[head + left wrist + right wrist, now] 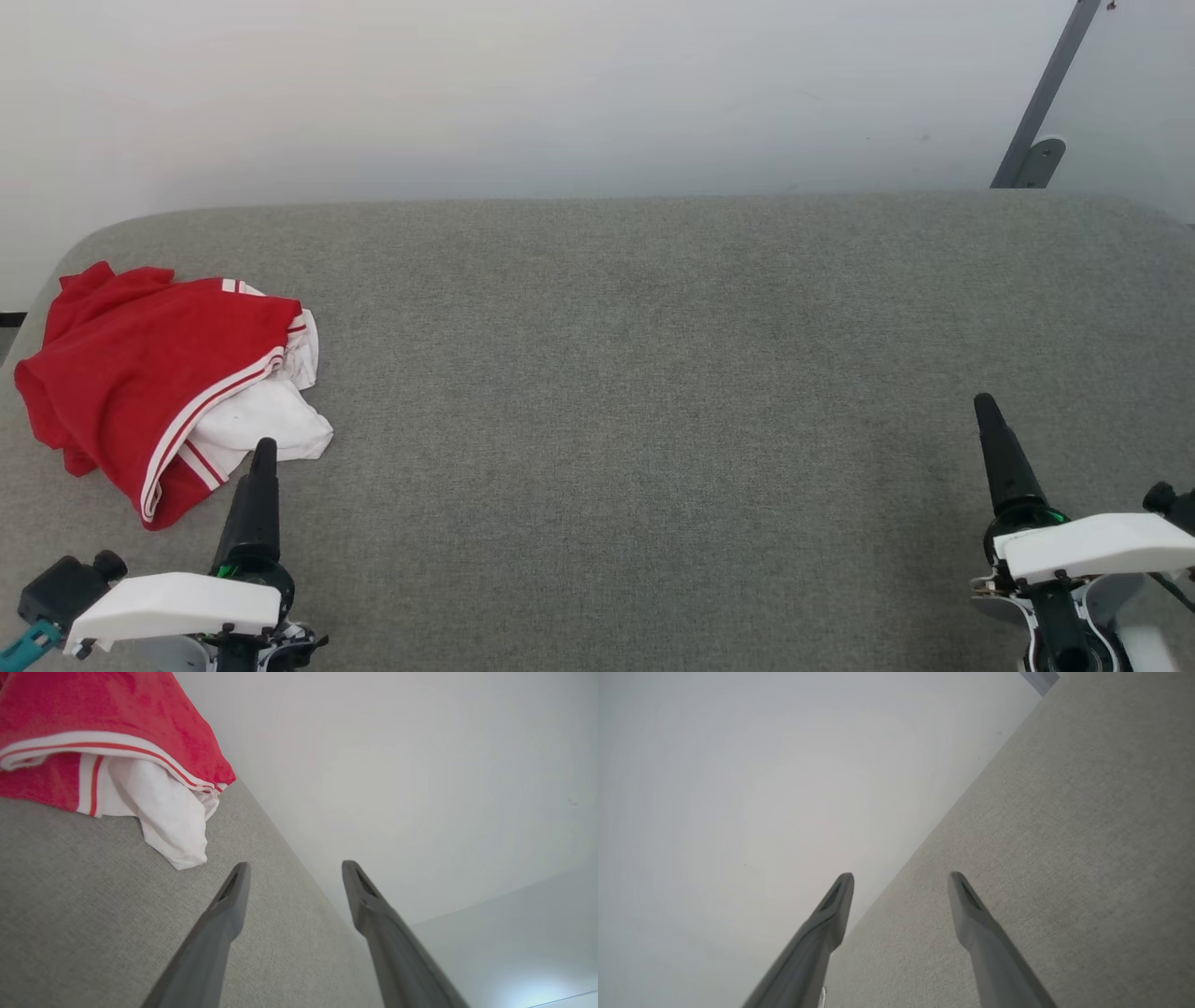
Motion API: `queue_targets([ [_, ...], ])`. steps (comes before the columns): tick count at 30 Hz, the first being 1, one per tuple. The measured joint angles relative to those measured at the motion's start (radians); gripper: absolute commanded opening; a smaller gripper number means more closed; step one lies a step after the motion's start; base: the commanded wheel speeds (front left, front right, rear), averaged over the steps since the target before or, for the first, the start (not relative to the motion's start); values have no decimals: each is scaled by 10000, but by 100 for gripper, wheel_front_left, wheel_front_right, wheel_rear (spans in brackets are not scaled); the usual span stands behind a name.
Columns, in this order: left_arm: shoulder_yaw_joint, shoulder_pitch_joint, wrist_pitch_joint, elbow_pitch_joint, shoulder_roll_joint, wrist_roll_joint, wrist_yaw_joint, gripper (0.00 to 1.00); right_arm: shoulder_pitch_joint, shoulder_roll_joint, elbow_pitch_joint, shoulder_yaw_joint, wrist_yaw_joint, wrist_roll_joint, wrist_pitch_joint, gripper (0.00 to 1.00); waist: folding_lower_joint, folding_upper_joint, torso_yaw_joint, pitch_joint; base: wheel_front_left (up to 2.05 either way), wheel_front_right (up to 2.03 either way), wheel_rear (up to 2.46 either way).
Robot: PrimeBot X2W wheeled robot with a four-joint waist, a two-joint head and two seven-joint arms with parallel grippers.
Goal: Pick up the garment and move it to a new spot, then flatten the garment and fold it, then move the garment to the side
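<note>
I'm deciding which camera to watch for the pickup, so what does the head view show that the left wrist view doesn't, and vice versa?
Head view adds: the whole crumpled garment at the grey surface's left end, the right gripper at lower right, a grey post by the wall. Left wrist view adds: the left gripper open and empty, its tips short of the white sleeve. Both: garment, grey surface, left gripper, white wall.

Both my grippers open and empty.
My left gripper [295, 868] and right gripper [901, 877] point forward, jaws spread wide, the right well apart from the left.
</note>
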Motion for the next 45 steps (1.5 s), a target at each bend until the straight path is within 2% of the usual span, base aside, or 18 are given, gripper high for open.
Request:
queue_targets([
  [14,-184,20,-464,-171,148,2456,0,100,-116,-73,-355,127,2,-2980,-462,100,0,0,12,57,0,0,0],
  [28,-267,21,-897,-234,307,4403,0,100,-324,-121,-439,123,2,-5129,-901,100,0,0,60,156,0,0,0],
  [45,-431,43,-1342,-196,621,6134,0,100,-490,-77,-188,-77,4,-7380,-1337,100,0,0,57,307,0,0,0],
])
